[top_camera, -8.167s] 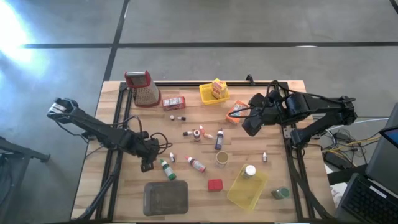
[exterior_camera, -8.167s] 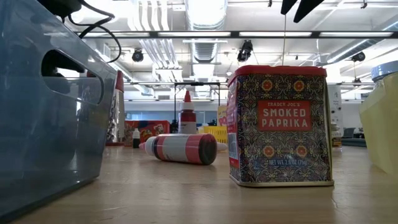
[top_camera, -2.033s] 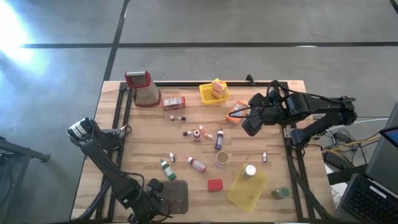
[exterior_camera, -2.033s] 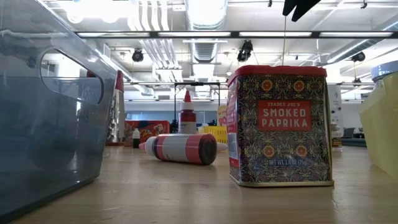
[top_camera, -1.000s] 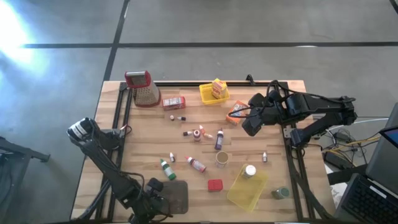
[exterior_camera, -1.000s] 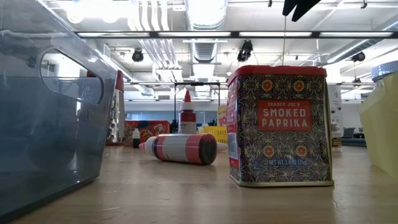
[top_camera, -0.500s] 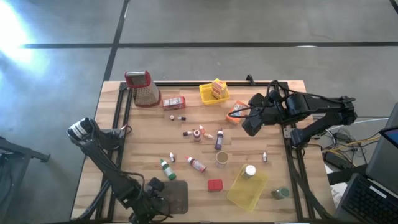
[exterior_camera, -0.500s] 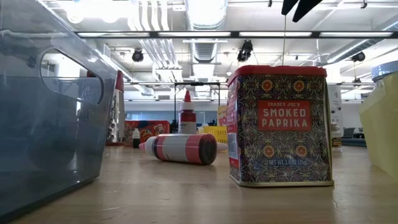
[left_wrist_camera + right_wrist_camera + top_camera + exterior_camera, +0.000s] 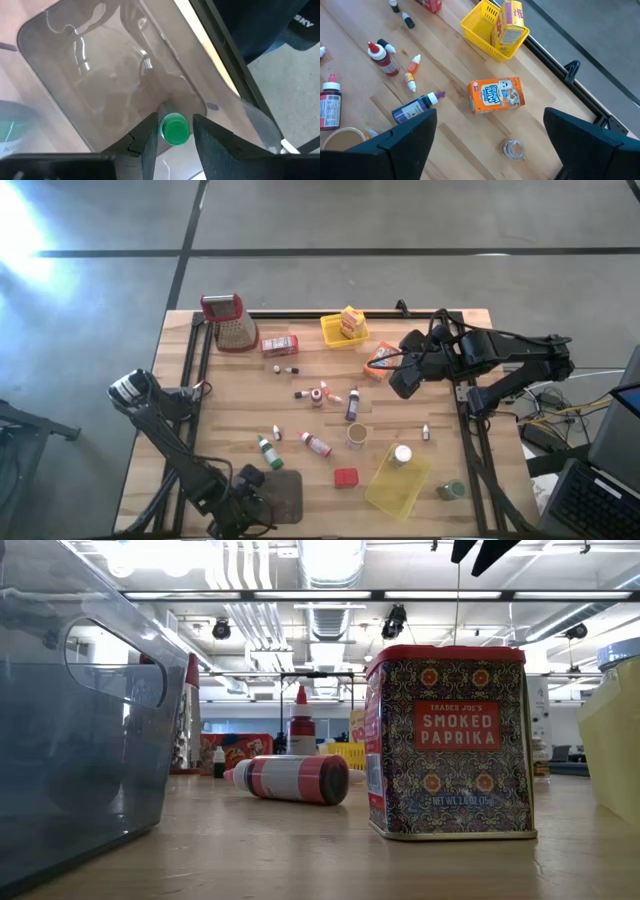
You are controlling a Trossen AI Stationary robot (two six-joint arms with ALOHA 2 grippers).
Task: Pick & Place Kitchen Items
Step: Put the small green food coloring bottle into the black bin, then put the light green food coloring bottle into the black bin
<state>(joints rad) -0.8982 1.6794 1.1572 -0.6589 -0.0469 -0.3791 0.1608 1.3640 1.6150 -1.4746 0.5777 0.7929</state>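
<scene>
Green-capped bottle [image 9: 174, 130] sits between the left gripper [image 9: 175, 134] jaws over the clear bin's [image 9: 100, 95] floor, seemingly clamped, awaiting release, while the right gripper [image 9: 490, 145], jaws wide apart, hovers above the orange box [image 9: 496, 95] on the desk [image 9: 300, 415], needing descent.

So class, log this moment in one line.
left claw: around green-capped bottle in grey tray | right claw: open above orange box

tray [image 9: 285, 498]: table's near edge | basket [image 9: 340, 332]: far edge, holds box [image 9: 351, 321]
</scene>
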